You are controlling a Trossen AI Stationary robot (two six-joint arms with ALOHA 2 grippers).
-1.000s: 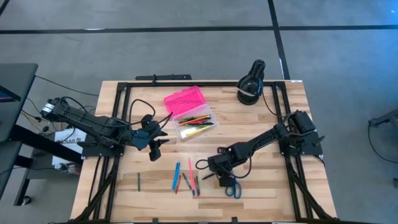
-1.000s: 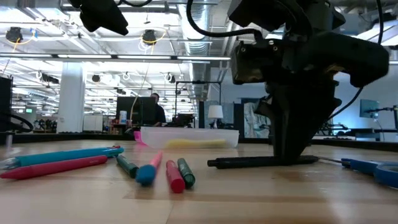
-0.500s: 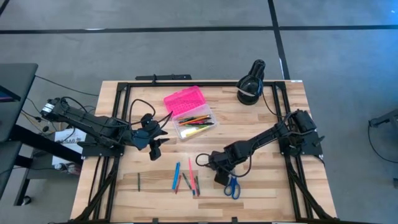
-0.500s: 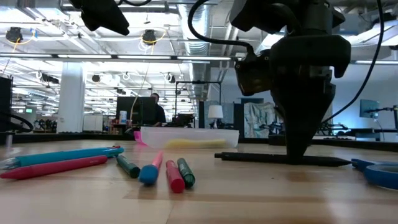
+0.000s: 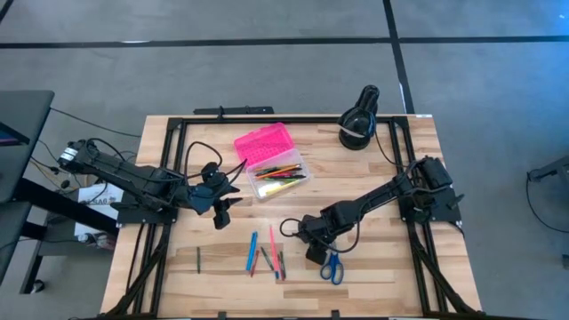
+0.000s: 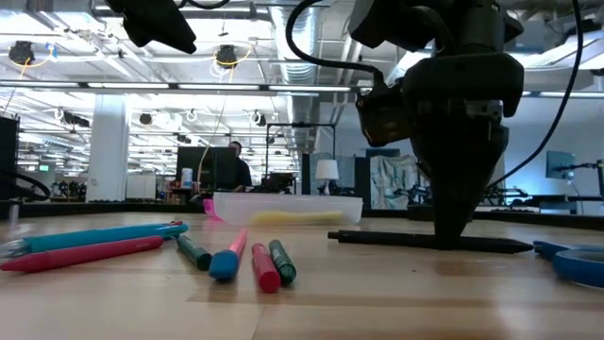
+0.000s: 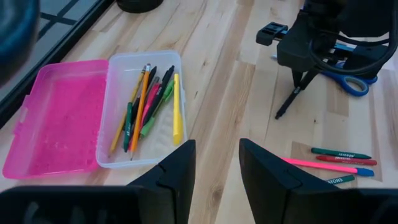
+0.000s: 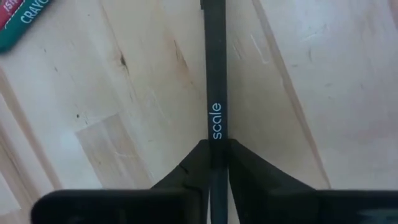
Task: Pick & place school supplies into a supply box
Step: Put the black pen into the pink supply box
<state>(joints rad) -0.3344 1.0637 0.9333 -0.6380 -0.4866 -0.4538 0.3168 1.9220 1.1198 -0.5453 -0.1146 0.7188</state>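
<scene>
Right gripper (image 6: 453,231) is pointing straight down at the wooden table (image 5: 373,271) with fingers pinched tight on a thin black pen printed "scale" (image 8: 215,93). In the low view the pen (image 6: 425,240) is lying level, at or just above the tabletop; contact with the wood cannot be told. In the high view this gripper (image 5: 313,251) is sitting at front centre of the table, just beside the small blue-handled scissors (image 5: 332,266), which are lying flat on its right-hand side.

On its other side a cluster of loose supplies is lying on the wood: a blue pen (image 5: 252,252), a pink pencil (image 5: 273,246), and short red and green crayons (image 5: 280,265) between them. A lone dark green pencil (image 5: 198,259) is lying well apart, nearer the left front edge.

Farther back, the small supply box with clear plastic base (image 5: 278,180) and bright pink textured lid (image 5: 262,143) is standing open, lid flat on the table. Several pencils and pens, yellow, orange, green and dark (image 7: 147,102), are lying inside the base.

Left gripper (image 5: 221,211) is hovering left of the box, fingers spread apart, holding nothing.
</scene>
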